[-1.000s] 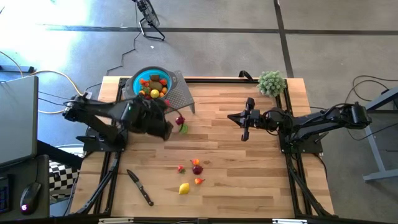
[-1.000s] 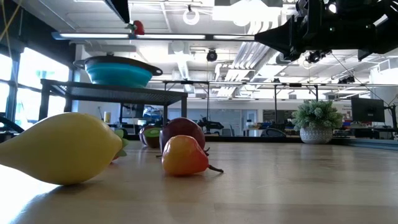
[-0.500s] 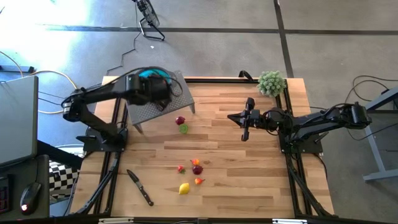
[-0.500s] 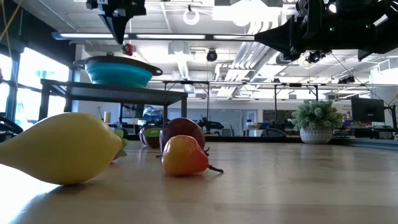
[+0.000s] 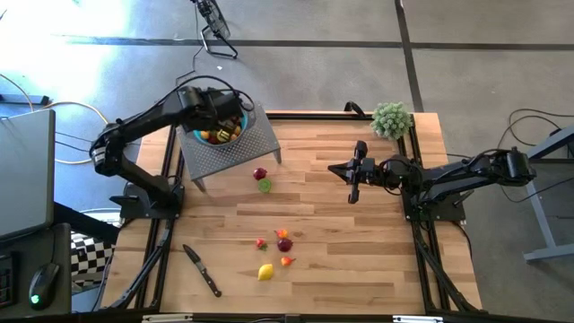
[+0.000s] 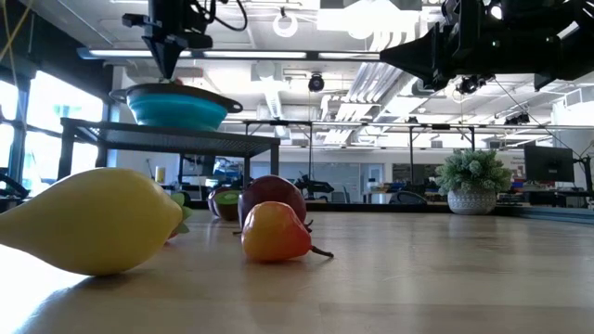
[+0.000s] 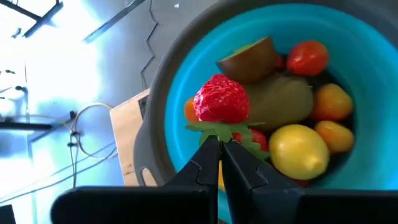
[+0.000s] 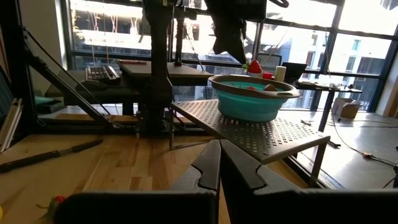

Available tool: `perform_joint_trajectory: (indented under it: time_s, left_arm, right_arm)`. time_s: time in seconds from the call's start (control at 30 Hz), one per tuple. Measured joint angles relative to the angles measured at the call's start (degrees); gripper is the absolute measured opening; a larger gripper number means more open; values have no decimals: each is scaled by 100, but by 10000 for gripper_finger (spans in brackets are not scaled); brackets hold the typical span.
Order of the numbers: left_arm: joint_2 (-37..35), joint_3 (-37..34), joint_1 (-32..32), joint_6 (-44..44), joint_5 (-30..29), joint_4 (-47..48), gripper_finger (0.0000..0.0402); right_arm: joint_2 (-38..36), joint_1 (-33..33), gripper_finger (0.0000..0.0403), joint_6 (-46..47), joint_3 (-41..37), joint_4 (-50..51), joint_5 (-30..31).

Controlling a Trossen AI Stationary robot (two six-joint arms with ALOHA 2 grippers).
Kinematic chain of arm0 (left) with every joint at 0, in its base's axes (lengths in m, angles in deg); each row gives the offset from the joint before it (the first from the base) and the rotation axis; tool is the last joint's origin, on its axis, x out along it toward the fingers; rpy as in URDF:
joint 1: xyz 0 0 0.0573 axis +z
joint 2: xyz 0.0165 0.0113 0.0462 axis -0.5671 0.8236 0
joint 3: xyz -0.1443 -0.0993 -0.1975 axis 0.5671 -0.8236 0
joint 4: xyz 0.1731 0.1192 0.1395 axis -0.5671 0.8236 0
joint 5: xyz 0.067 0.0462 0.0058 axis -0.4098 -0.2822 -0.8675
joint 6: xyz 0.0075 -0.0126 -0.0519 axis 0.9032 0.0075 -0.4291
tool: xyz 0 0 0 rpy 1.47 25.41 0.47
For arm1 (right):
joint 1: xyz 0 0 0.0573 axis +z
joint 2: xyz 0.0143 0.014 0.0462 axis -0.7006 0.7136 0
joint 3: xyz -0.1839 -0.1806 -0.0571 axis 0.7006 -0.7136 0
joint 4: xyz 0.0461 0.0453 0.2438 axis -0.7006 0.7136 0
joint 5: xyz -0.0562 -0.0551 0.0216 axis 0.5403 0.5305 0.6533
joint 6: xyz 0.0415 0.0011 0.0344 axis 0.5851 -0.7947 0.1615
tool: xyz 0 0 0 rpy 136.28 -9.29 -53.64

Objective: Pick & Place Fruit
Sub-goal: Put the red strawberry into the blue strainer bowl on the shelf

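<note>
Under bright ceiling lights, fruit-strewn wooden table (image 5: 359, 233).

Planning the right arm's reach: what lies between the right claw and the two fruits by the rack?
Bare wood. In the high view nothing lies between the right claw, shut, and the maroon fruit and green fruit.

**Colours on the table**

The bowl (image 7: 186, 93) is teal inside with a grey rim. It holds a yellow lemon (image 7: 300, 151), orange fruits (image 7: 331, 102), a red tomato (image 7: 307, 56) and a brown-skinned, green-fleshed kiwi half (image 7: 247, 59). The strawberry (image 7: 222, 101) is red with green leaves. The rack (image 5: 235, 144) is grey, dotted with holes. The table (image 5: 359, 242) is pale striped wood. The knife (image 5: 202, 269) is black-handled. The plant (image 5: 391, 118) is pale green. Both arms are dark.
</note>
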Motion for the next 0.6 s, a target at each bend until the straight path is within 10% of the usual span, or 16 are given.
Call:
perform_joint_trajectory:
  time_s: [0.6]
  left_arm:
    - [26,-758,179,-58,-250,-94,3]
  right_arm:
    - [1,-2,2,-4,0,0,2]
